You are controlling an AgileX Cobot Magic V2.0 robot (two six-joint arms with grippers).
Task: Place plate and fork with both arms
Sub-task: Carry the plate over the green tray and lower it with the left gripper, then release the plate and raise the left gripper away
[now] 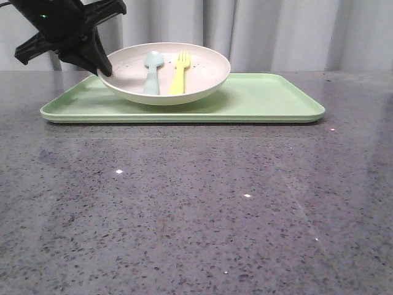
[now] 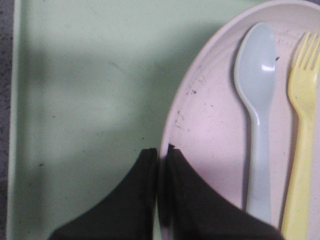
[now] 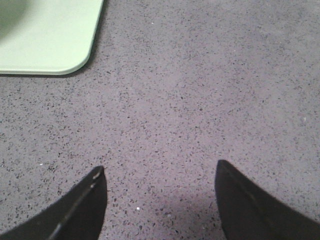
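In the upper left of the front view, your left gripper (image 1: 104, 66) is clamped on the near-left rim of the plate (image 1: 202, 74). The left wrist view confirms it: one finger sits outside the rim and one inside, pinched nearly together with only the plate's wall between them. The plate is held tilted above the left half of the light-green tray (image 1: 276, 98), which lies on the speckled grey table (image 1: 196, 209). Inside the plate lie the yellow fork (image 1: 179, 74) and a pale blue spoon (image 1: 151, 72), side by side, apart, heads pointing away from the camera.

Your right gripper (image 3: 160, 200) hangs over bare table near a tray corner, fingers spread wide and holding nothing; it does not show in the front view.

Judging by looks, the plate is stiff and probably smooth, so a one-sided rim pinch will want to pivot. Bring it level as you move it, or the two loose utensils will likely slide toward the low side. The rim where you hold now seems the sensible place; there is no handle.

The fork looks light, rigid plastic, and slick. Take it across the handle, away from the tines, approaching from above. It lies close to the spoon, so mind the finger on that side.
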